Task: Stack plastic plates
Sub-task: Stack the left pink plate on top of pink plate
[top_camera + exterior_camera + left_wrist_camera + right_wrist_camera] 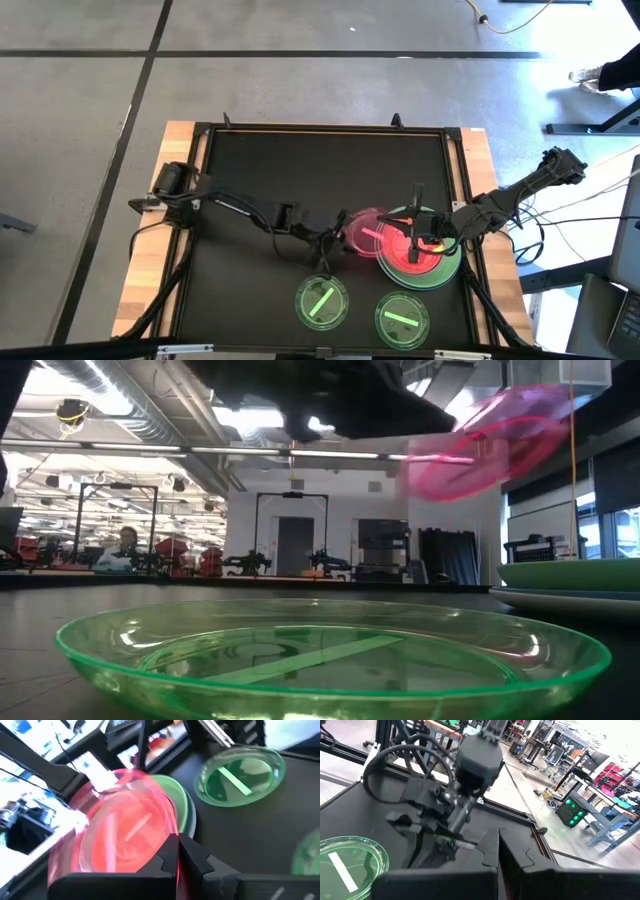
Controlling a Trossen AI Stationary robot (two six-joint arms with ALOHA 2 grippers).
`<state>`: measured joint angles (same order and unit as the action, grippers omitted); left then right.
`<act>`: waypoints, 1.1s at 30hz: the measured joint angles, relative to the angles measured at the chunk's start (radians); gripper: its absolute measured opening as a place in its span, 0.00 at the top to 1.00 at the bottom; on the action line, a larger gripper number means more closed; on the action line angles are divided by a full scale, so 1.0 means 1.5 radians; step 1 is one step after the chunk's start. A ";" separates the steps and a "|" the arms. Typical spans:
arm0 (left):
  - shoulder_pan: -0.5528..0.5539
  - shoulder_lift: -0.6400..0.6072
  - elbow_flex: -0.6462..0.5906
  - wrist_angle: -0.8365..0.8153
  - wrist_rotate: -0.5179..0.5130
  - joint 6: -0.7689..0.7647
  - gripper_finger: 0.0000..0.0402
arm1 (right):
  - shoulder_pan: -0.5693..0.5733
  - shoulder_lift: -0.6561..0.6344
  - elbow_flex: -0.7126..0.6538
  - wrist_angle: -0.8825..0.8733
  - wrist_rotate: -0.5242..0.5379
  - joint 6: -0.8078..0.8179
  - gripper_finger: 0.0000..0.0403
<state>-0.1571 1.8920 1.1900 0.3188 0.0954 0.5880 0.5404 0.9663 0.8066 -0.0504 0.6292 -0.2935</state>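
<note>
High view: the left gripper [335, 238] reaches across the black table [250, 180] with its fingers clamped on the rim of a small translucent pink plate [362, 232], held tilted in the air just beside the stack of plates [420, 262] at the table's right side. The stack shows a pink plate on top [412, 256] and larger green plates beneath. The right gripper [425, 240] sits over the stack; whether its fingers are apart or together cannot be told. Two small green plates, one [322, 301] and the other [402, 317], each with a centre stripe, lie apart near the front edge. In the low view the pink plate [490, 445] hangs tilted above the tabletop.
</note>
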 joint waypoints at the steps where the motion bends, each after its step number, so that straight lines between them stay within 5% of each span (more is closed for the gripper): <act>1: 0.001 0.011 0.000 0.021 0.000 0.000 1.00 | 0.000 0.000 0.000 -0.002 0.000 0.000 0.99; 24: 0.001 0.278 0.294 0.081 0.021 -0.025 0.99 | 0.000 0.000 0.000 -0.003 0.000 0.000 0.99; 33: -0.001 0.339 0.345 0.076 0.015 -0.080 0.85 | 0.000 0.000 0.000 -0.003 0.000 0.000 0.99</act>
<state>-0.1587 2.4004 1.7068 0.4334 0.1181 0.4685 0.5404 0.9661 0.8066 -0.0547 0.6292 -0.2939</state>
